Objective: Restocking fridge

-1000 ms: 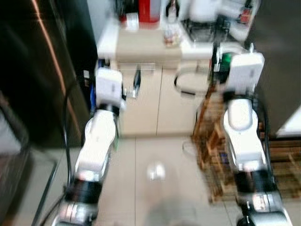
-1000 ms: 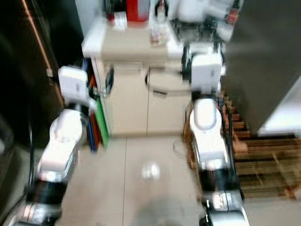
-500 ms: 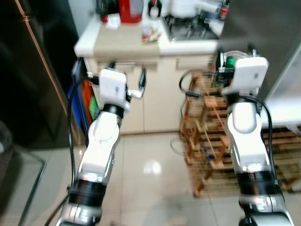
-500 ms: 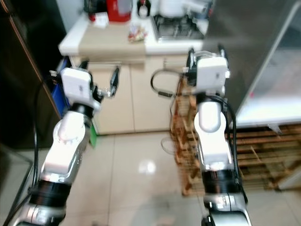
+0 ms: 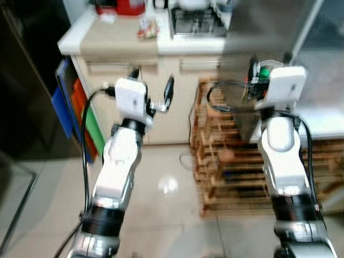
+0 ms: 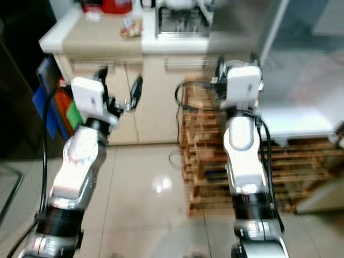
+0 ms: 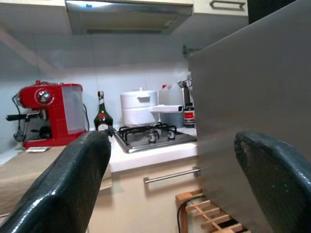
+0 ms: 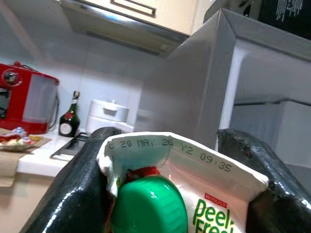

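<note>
My right gripper (image 8: 167,141) is shut on a white juice carton (image 8: 209,194) with a green screw cap (image 8: 150,206); the cap (image 5: 262,70) also shows beside the raised right wrist in the eye views. The carton is held up at chest height, close to the open fridge's grey side wall. The fridge's white inside (image 8: 272,121) lies just right of that wall. My left gripper (image 5: 152,85) is raised in front of the cabinet, open, with nothing between its fingers (image 7: 63,184).
A wooden slatted rack (image 5: 231,161) stands on the tiled floor by the fridge. Behind is a cream cabinet (image 5: 107,80) with a worktop holding a gas hob (image 7: 150,136), a red coffee machine (image 7: 48,114) and a bottle (image 7: 101,116). Coloured boards (image 5: 80,107) lean at its left side.
The whole picture has shifted left as the camera turned right, so the fridge and its inside now show more. Both arms keep their raised pose, the right still holding the carton.
</note>
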{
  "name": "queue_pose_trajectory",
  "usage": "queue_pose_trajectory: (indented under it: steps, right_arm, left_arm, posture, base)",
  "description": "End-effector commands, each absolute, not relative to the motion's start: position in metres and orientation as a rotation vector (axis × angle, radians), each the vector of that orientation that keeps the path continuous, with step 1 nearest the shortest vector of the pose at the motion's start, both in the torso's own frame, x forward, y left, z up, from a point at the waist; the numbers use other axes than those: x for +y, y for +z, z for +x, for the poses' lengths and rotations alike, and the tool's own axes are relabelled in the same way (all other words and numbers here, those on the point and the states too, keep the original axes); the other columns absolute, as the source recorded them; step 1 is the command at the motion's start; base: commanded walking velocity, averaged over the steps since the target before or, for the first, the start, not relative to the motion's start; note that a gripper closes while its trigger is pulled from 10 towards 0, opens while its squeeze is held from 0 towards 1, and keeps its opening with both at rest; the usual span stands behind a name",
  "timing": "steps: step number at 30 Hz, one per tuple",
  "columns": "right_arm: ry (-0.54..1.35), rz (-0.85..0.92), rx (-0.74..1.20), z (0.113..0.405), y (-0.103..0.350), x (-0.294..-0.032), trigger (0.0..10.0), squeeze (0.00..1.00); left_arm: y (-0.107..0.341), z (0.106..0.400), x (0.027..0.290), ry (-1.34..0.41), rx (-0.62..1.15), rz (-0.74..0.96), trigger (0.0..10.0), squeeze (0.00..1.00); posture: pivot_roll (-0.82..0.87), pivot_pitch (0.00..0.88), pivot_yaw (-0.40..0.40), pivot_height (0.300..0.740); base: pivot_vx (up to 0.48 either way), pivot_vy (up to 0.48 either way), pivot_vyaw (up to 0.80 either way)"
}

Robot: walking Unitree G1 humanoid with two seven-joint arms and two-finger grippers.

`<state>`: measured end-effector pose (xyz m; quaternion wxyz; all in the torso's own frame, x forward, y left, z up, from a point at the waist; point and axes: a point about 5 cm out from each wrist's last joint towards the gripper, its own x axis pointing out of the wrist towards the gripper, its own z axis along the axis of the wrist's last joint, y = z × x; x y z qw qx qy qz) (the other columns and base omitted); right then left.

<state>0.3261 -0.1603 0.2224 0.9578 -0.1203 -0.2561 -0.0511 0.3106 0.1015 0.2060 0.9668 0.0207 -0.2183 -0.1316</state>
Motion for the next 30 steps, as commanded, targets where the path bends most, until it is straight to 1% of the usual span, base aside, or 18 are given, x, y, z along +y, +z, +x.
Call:
queue_pose_trajectory:
  steps: [1,2,4,5,8,14,22,27,30]
  right_arm:
    - [-0.102,-0.229,-0.51,0.325,0.222,-0.162,10.0,0.0]
    - [-0.116,-0.208,-0.471,0.325,0.216,-0.169,10.0,0.0]
    - [-0.123,-0.196,-0.448,0.325,0.212,-0.173,10.0,0.0]
    - [-0.136,-0.179,-0.397,0.322,0.202,-0.181,10.0,0.0]
    - [-0.138,-0.177,-0.373,0.32,0.196,-0.184,10.0,0.0]
    - [-0.142,-0.187,-0.37,0.318,0.194,-0.186,10.0,0.0]
    - [-0.143,-0.21,-0.308,0.308,0.177,-0.195,10.0,0.0]
    - [-0.145,-0.205,-0.285,0.305,0.171,-0.197,10.0,0.0]
    - [-0.161,-0.193,-0.272,0.306,0.17,-0.199,10.0,0.0]
  left_arm:
    - [0.204,0.312,0.107,-0.254,-0.426,0.064,10.0,0.0]
    - [0.201,0.313,0.109,-0.246,-0.407,0.059,10.0,0.0]
    - [0.2,0.314,0.11,-0.241,-0.396,0.053,10.0,0.0]
    - [0.194,0.315,0.114,-0.23,-0.359,0.043,10.0,0.0]
    - [0.192,0.316,0.115,-0.23,-0.347,0.039,10.0,0.0]
    - [0.193,0.317,0.112,-0.241,-0.349,0.037,10.0,0.0]
    - [0.192,0.318,0.113,-0.232,-0.34,0.062,10.0,0.0]
    - [0.187,0.32,0.111,-0.255,-0.296,0.038,10.0,0.0]
    - [0.187,0.32,0.109,-0.268,-0.295,0.042,10.0,0.0]
  posture:
    - [-0.05,0.0,0.029,0.74]
    - [-0.05,0.0,0.029,0.74]
    - [-0.05,0.0,0.029,0.74]
    - [-0.06,0.0,0.034,0.74]
    - [-0.07,0.0,0.037,0.74]
    - [-0.07,0.0,0.042,0.74]
    - [-0.07,0.0,0.042,0.74]
    - [-0.08,0.0,0.049,0.74]
    - [-0.08,0.0,0.051,0.74]
  base:
    - [0.0,-0.48,0.0]
    - [0.0,0.0,0.0]
    - [0.0,0.0,0.0]
    - [0.0,0.0,0.0]
    - [0.0,0.0,0.0]
    - [0.0,-0.469,0.0]
    - [0.0,-0.469,0.0]
    - [0.0,-0.469,0.0]
    - [0.0,-0.461,0.54]
